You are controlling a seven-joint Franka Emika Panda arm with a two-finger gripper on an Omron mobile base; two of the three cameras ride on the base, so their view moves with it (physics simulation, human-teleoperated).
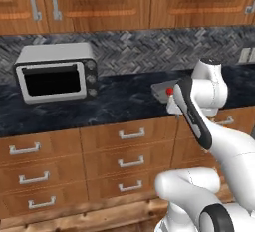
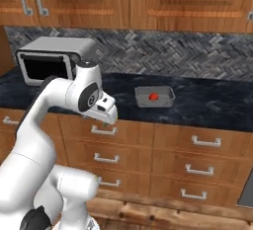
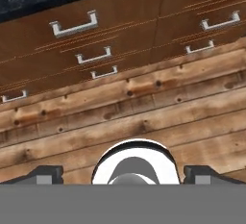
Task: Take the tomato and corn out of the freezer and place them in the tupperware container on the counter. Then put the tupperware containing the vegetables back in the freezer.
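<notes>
The red tomato lies inside the grey tupperware container, which rests on the dark marbled counter. My gripper hangs in front of the counter's edge, left of the container, pointing down at the drawer fronts. In the hand view the gripper is open, its two fingertips far apart with nothing between them. The corn and the freezer are out of view.
A silver microwave stands on the counter at the left. Wooden drawers with silver handles run under the counter, above a plank floor. Wooden wall cabinets hang overhead.
</notes>
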